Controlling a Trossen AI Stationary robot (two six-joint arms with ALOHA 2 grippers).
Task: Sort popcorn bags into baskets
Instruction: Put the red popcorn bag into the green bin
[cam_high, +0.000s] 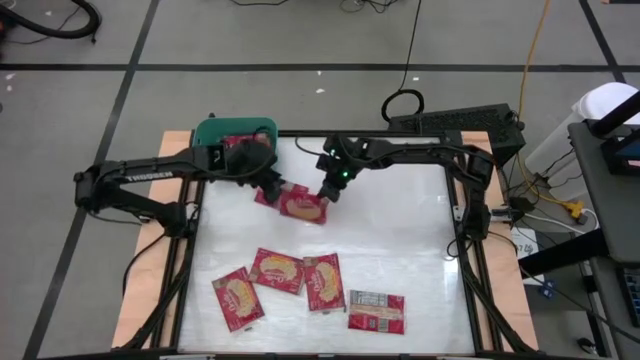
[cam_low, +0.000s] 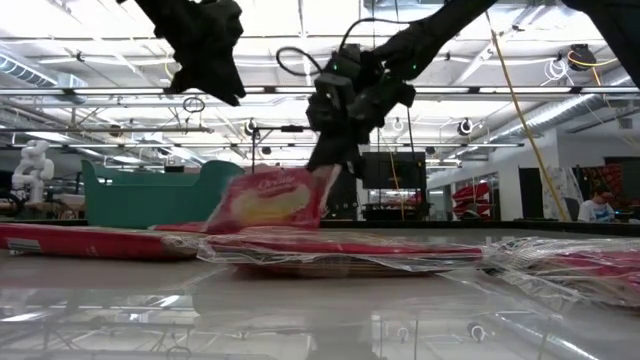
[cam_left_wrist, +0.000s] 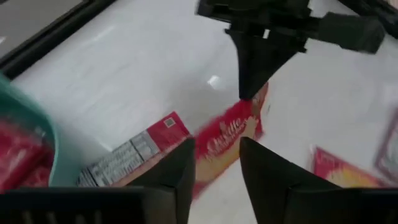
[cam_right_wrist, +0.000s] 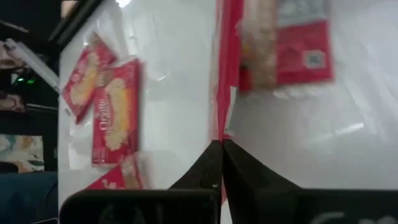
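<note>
Your right gripper (cam_high: 327, 193) sits over the far middle of the counter (cam_high: 400, 250), its fingers (cam_right_wrist: 214, 163) pinched together on the edge of a popcorn bag (cam_high: 303, 206). In the low view that bag (cam_low: 268, 199) stands tilted, one end raised under the gripper and the other end down on the counter. In the right wrist view the bag's thin red edge (cam_right_wrist: 221, 81) runs straight up from between the closed fingers.

Your left gripper (cam_high: 268, 183) hovers just beside it, nearer the teal basket (cam_high: 212, 131), with its fingers (cam_left_wrist: 180, 171) apart and nothing between them. Below it a second bag (cam_left_wrist: 134, 154) lies flat, grey-white label panel up, close to the basket wall (cam_left_wrist: 37, 134). Red packets (cam_high: 240, 142) already lie inside the basket at the counter's far left corner.

Four more bags (cam_high: 305, 285) lie flat along the near side of the counter: three close together towards the left, and one (cam_high: 376, 311) a little apart to their right.
</note>
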